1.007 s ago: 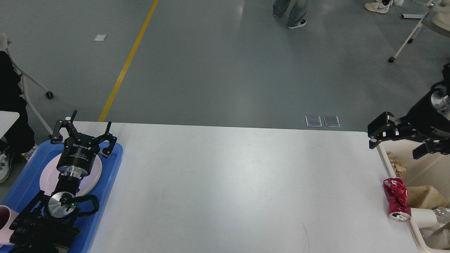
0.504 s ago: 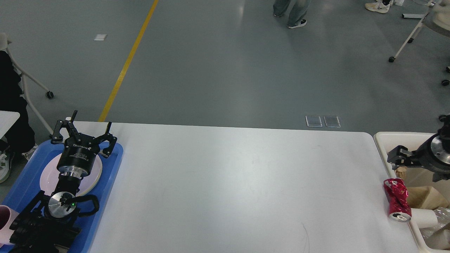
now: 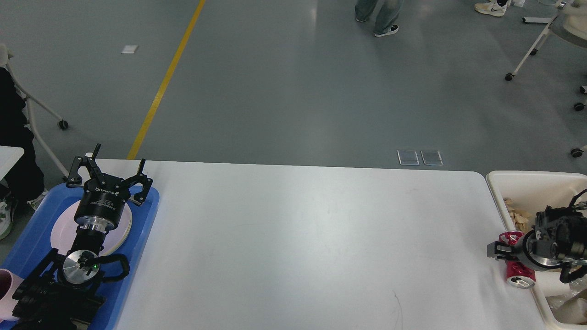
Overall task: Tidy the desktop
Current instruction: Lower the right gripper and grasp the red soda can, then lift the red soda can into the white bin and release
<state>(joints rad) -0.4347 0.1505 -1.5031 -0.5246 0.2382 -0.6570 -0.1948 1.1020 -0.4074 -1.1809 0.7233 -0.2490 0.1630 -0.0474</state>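
Desktop surface, white with rounded far corners, fills the middle of the head view from the near edge to about halfway up, mostly bare apart from a thin dark mark close to the near edge. At the near left, a pink cup sits in the corner of a blue tray lying along the desktop's left side. The left arm stretches over that tray, and a white plate lies in the tray beneath its wrist. The left gripper hangs over the tray's far end with its fingers spread wide, grasping nothing. At the near right, a crushed red can lies on the desktop's right edge, against a cream bin holding paper scraps. The right gripper is low at the can; it looks small and dark, so I cannot tell whether it is parted or clenched. Beyond the desktop lies grey floor with a yellow line.
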